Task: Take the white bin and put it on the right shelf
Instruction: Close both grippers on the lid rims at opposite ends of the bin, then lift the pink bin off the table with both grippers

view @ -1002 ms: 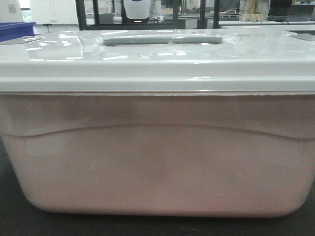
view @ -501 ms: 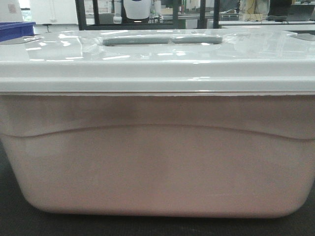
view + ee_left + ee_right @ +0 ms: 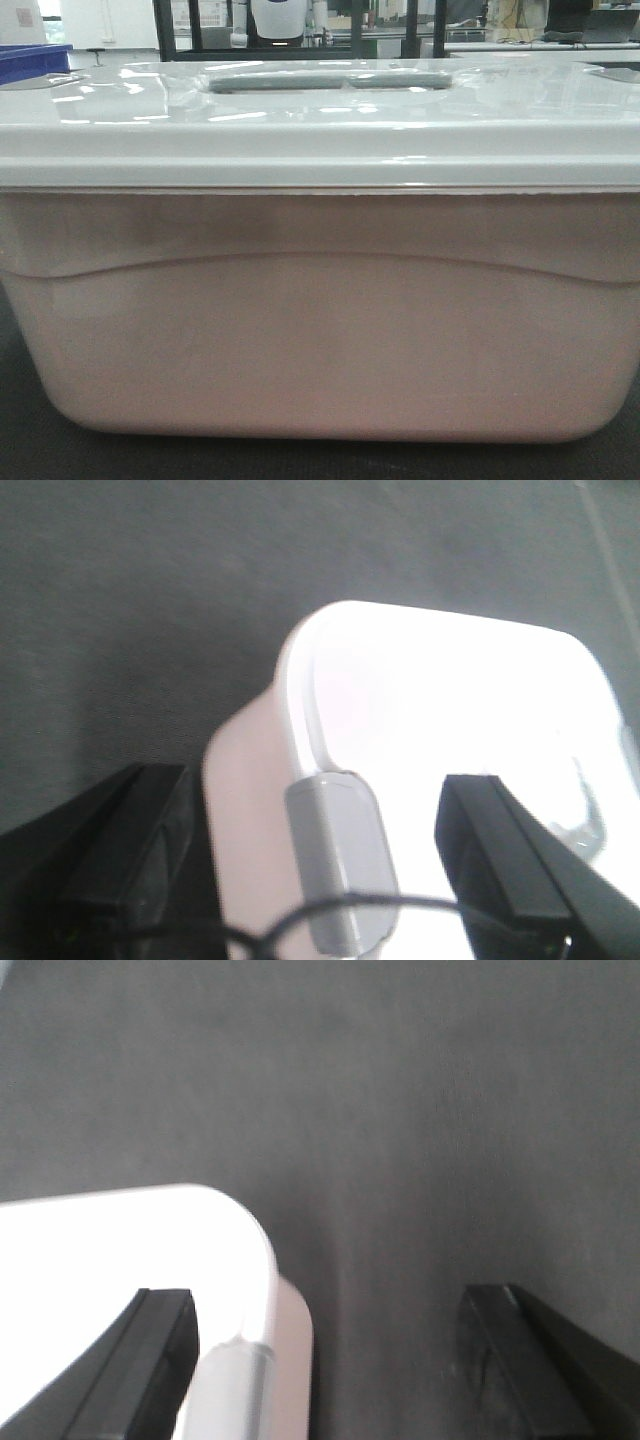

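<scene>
white bin [image 3: 320, 330] barely shifted; left gripper [image 3: 305, 855], right gripper [image 3: 330, 1355] gaping astride its ends

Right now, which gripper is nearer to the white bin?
Left, slightly. The left gripper straddles the grey clasp on the end of the white bin. The right gripper straddles only a bin corner, its outer finger over the dark surface.

Dark grey surface [image 3: 450, 1110] below; black-framed racks [image 3: 163, 30] and a blue crate [image 3: 30, 58] behind.
</scene>
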